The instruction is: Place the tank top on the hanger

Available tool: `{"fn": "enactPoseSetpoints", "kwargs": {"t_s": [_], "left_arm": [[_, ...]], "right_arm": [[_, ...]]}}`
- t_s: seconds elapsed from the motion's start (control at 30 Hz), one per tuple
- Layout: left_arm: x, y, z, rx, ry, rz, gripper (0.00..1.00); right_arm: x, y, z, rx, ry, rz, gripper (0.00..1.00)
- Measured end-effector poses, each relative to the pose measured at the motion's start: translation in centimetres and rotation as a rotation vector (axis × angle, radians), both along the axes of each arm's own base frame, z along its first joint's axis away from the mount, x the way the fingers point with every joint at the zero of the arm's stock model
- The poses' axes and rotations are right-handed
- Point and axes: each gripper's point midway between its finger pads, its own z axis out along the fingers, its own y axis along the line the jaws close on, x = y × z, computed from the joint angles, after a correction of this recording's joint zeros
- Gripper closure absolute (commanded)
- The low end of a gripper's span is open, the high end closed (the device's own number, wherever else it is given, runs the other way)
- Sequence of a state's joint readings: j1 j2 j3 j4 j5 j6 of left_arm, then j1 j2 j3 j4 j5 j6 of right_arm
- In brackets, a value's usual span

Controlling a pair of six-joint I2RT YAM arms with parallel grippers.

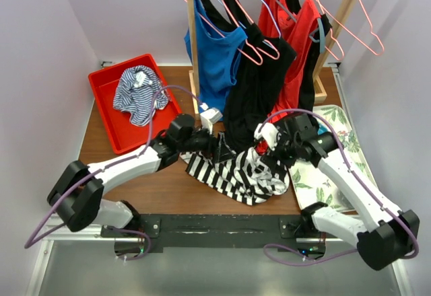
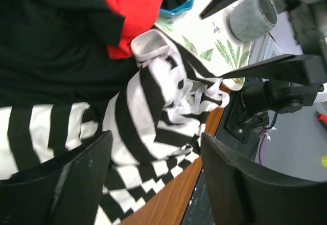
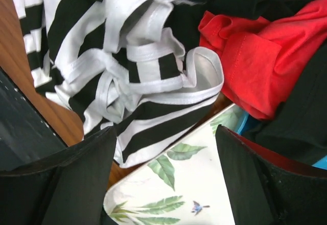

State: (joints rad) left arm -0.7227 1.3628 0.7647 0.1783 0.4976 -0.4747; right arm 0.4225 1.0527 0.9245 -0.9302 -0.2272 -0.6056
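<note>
The tank top (image 1: 236,173), with bold black and white stripes, lies crumpled on the wooden table between the arms. It also shows in the left wrist view (image 2: 138,128) and the right wrist view (image 3: 127,66), with its white straps bunched up. My left gripper (image 1: 219,149) is open just above its left part, its jaws wide with fabric between them (image 2: 153,184). My right gripper (image 1: 264,149) is open over its right edge and the tray rim (image 3: 166,184), holding nothing. An empty pink hanger (image 1: 369,23) hangs on the rack at the upper right.
A wooden rack (image 1: 192,40) at the back holds a blue top (image 1: 217,57), a black top (image 1: 256,87) and a red top (image 1: 296,40) on further hangers. A red bin (image 1: 108,118) with a thin-striped garment (image 1: 138,94) stands at the left. A leaf-print tray (image 1: 333,168) lies at the right.
</note>
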Motion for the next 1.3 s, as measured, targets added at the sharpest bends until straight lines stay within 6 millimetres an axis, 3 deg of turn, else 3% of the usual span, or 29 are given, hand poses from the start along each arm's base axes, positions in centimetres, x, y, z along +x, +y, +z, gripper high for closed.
{"fn": "enactPoseSetpoints", "kwargs": {"t_s": [0.17, 0.23, 0.37, 0.47, 0.53, 0.57, 0.6, 0.63, 0.73, 0.83, 1.0, 1.03, 1.07, 1.1, 1.13, 1.17, 1.23, 1.3], "left_arm": [[0.5, -2.8, 0.0, 0.034, -0.035, -0.042, 0.4], [0.5, -3.9, -1.1, 0.072, -0.025, -0.048, 0.52], [0.2, -5.0, -4.3, 0.152, 0.02, -0.059, 0.65], [-0.3, -4.8, -6.4, 0.203, 0.063, -0.061, 0.82], [-0.3, -4.7, -6.8, 0.212, 0.072, -0.06, 1.0], [-0.4, -4.6, -6.8, 0.211, 0.075, -0.059, 1.0], [-0.4, -4.6, -6.9, 0.212, 0.076, -0.058, 1.0], [-0.4, -4.5, -7.0, 0.213, 0.077, -0.057, 1.0], [-0.9, -3.4, -7.7, 0.225, 0.085, -0.044, 1.0], [-1.8, -1.3, -8.0, 0.228, 0.103, -0.018, 1.0], [-2.5, 2.7, -7.0, 0.191, 0.118, 0.07, 1.0], [-2.5, 3.4, -6.6, 0.177, 0.117, 0.097, 0.98], [-2.5, 4.2, -6.3, 0.162, 0.123, 0.124, 0.88], [-2.6, 4.9, -6.1, 0.148, 0.128, 0.149, 0.75], [-2.7, 5.5, -6.1, 0.14, 0.132, 0.167, 0.52], [-2.7, 6.3, -6.2, 0.127, 0.148, 0.199, 0.43], [-3.0, 8.1, -6.8, 0.13, 0.174, 0.259, 0.26], [-3.4, 9.5, -6.8, 0.132, 0.184, 0.309, 0.19]], "right_arm": [[1.2, 1.0, -1.3, 0.035, 0.112, -0.062, 0.24], [1.9, 1.2, -2.2, 0.031, 0.156, -0.095, 0.3], [2.6, 1.6, -3.4, 0.051, 0.232, -0.142, 0.35], [2.4, 2.2, -3.7, 0.087, 0.278, -0.141, 0.47], [2.2, 2.9, -4.0, 0.113, 0.315, -0.132, 0.7], [2.1, 3.1, -4.1, 0.118, 0.328, -0.124, 0.78], [2.0, 3.4, -4.3, 0.127, 0.351, -0.121, 0.93], [1.9, 3.6, -4.5, 0.133, 0.376, -0.117, 0.98], [1.6, 4.1, -4.8, 0.145, 0.423, -0.107, 1.0], [1.5, 4.4, -3.9, 0.163, 0.431, -0.093, 1.0], [3.8, 6.3, 1.3, 0.255, 0.337, -0.022, 1.0], [4.1, 7.0, 2.5, 0.28, 0.317, 0.003, 1.0], [4.4, 7.7, 3.7, 0.308, 0.297, 0.033, 1.0], [4.4, 8.6, 4.8, 0.331, 0.286, 0.067, 1.0], [4.3, 9.8, 5.7, 0.347, 0.276, 0.109, 1.0], [4.0, 10.8, 6.2, 0.356, 0.273, 0.148, 1.0], [2.8, 13.7, 6.7, 0.354, 0.286, 0.257, 1.0], [1.5, 16.4, 6.6, 0.341, 0.315, 0.352, 1.0]]}}
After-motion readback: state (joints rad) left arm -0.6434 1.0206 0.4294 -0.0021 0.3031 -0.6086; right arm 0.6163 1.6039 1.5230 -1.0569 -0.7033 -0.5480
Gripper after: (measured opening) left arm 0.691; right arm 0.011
